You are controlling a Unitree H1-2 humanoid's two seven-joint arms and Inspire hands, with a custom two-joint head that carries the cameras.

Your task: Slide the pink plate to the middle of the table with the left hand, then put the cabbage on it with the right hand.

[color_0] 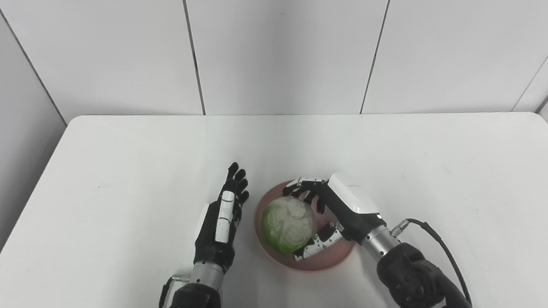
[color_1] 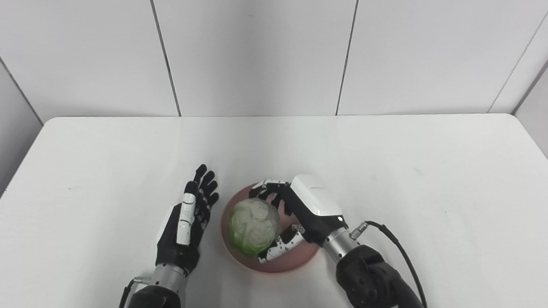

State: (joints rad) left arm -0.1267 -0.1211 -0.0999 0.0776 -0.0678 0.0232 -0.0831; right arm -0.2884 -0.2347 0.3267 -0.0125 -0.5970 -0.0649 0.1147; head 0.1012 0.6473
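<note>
Currently one pink plate [color_0: 328, 258], one cabbage [color_0: 288, 223], two hands, one white surface [color_0: 444, 173]. Nothing else on top.

Plate: round, shallow, raised rim, matte dusty pink, smooth. Sitting near the middle of the surface, roughly centred left to right. Mostly covered by cabbage and right hand; rim visible at the front, left and back.

Cabbage: roughly spherical, pale green with whiter patches on top, crinkled layered leaves, slight sheen. Resting inside the plate, left of centre.

Right hand [color_0: 338, 211]: black fingers with white segments, glossy white back shell, metal wrist collar, black cable looping off the wrist. Wrapped around the cabbage from the right side: fingers [color_0: 304, 186] curled over the far side, thumb [color_0: 317, 246] under the near side. Closed on the cabbage, contact on both sides.

Left hand [color_0: 221, 222]: same build, black with white panels. Just beside the plate's left rim, whether touching it or not unclear. Fingers straight and pointing away toward the wall, slightly spread, holding nothing. Edge-on, palm facing the plate.

Surface: flat, matte white, rounded corners, faint scuffs on the left side. Behind: grey-white wall panels [color_0: 287, 45] with dark seams.
</note>
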